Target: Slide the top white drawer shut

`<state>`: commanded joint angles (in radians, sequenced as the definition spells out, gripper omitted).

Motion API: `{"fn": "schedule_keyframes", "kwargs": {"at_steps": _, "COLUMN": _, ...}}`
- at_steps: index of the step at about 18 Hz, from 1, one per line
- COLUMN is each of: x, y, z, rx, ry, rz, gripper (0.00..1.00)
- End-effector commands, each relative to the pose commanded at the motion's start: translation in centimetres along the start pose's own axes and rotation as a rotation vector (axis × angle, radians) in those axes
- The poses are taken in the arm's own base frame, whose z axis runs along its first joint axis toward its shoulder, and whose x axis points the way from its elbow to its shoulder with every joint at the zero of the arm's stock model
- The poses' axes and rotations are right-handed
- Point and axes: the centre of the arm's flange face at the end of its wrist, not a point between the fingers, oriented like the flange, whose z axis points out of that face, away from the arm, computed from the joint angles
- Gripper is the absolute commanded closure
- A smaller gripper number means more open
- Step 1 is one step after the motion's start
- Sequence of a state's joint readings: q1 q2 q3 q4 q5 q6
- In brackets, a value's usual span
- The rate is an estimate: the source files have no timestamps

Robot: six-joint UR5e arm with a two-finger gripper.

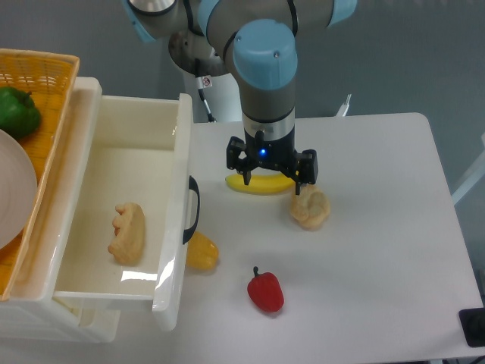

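The top white drawer point(121, 220), glossy with a black curved handle point(193, 208), stands pulled wide open at the left, a tan pastry point(127, 232) inside. Far left, the yellow wicker basket point(45, 68) holds a green pepper point(17, 111). The tool point(271, 176) hangs over the banana point(259, 185); it's apart.

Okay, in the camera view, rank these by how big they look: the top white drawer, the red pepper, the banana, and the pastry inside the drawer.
1. top white drawer
2. pastry
3. red pepper
Unranked: banana, partly hidden behind the gripper.
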<state>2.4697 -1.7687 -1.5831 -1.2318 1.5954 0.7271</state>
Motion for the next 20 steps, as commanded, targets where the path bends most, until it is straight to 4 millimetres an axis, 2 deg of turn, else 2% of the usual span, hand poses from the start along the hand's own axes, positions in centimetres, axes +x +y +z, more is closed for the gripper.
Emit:
{"fn": "schedule_keyframes", "kwargs": {"at_steps": 9, "x": -0.2, "y": -0.2, "z": 1.2, "rx": -0.013, "ry": 0.015, "rz": -0.012, "gripper": 0.00}}
{"fn": "schedule_keyframes", "kwargs": {"at_steps": 15, "x": -0.1, "y": -0.4, "z": 1.8, "rx": -0.022, "ry": 0.019, "rz": -0.151, "gripper": 0.00}}
{"fn": "schedule_keyframes", "kwargs": {"at_steps": 20, "x": 0.0, "y": -0.5, "z": 2.0, "rx": -0.025, "ry": 0.023, "rz": -0.157, "gripper": 0.00}}
